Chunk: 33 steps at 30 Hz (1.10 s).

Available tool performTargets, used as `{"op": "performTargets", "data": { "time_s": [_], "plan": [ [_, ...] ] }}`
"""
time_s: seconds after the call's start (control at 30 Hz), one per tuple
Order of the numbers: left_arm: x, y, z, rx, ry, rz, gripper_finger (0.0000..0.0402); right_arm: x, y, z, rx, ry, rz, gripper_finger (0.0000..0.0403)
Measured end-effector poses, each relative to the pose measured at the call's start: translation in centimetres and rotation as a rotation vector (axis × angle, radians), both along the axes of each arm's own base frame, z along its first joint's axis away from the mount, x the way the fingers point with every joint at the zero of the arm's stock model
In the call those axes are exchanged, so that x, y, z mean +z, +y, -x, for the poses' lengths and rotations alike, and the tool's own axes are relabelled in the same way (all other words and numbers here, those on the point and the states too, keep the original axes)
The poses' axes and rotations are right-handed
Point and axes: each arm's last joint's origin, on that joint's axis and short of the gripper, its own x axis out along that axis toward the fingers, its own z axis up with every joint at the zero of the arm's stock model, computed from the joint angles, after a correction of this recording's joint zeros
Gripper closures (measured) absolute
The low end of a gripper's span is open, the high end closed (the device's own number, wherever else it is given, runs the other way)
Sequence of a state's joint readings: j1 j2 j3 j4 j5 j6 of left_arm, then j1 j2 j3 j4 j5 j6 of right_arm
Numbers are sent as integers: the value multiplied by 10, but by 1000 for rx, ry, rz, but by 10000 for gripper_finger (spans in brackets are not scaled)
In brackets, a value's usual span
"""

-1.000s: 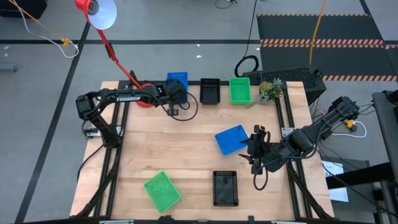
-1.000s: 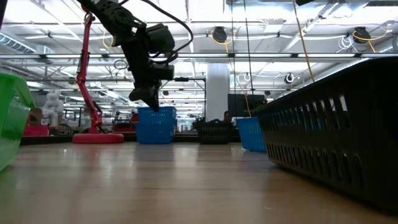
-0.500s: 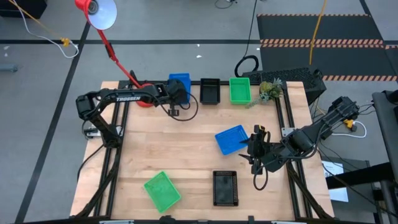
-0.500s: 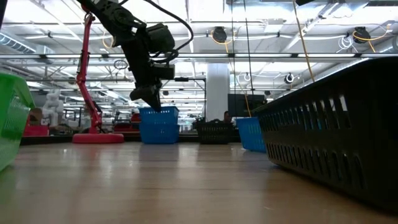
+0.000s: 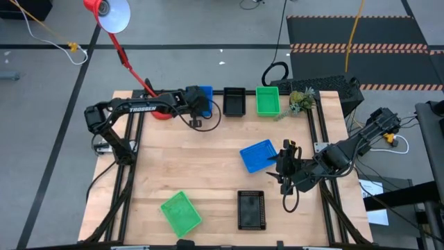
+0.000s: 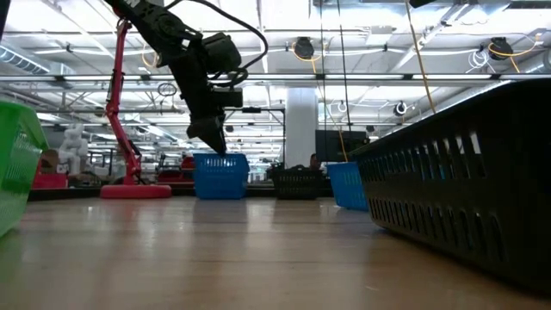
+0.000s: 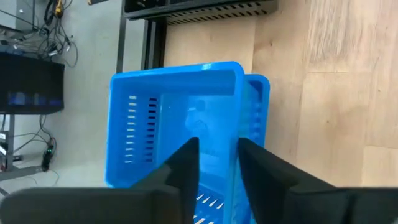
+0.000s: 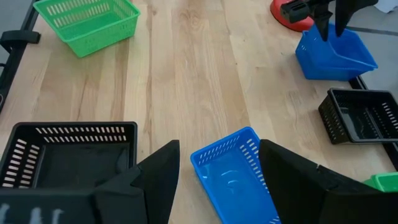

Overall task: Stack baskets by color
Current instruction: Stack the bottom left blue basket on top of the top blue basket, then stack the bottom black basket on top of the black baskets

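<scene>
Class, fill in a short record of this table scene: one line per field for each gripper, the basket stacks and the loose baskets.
Left gripper: over the blue basket stack, far edge, fingers astride one wall.
Right gripper: open, beside a loose blue basket.
Far row: blue stack, black basket, green basket.
Near edge: green basket, black basket.

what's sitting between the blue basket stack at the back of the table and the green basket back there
One black basket sits between the blue stack and the back green basket; the high view shows all three in a row along the table's far edge.
</scene>
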State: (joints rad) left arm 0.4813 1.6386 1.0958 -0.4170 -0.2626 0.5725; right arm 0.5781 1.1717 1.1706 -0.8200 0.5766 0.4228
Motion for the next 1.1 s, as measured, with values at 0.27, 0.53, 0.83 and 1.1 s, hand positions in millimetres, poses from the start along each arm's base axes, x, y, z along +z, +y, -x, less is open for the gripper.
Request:
{"op": "performTargets", "data": {
  "time_s": [0.27,0.53,0.83,1.1],
  "plan": [
    [8,-9,-2,50,-57,-1,216,0,0,0,-3,-4,-4,190],
    [26,-29,-4,75,-135,-27,211,-5,3,-4,-25,-53,-57,190],
    [69,-69,9,120,-347,13,233,-31,1,-11,6,-51,-65,190],
    [82,-104,25,38,-352,178,242,-34,3,-16,27,-14,-258,190]
  ]
}}
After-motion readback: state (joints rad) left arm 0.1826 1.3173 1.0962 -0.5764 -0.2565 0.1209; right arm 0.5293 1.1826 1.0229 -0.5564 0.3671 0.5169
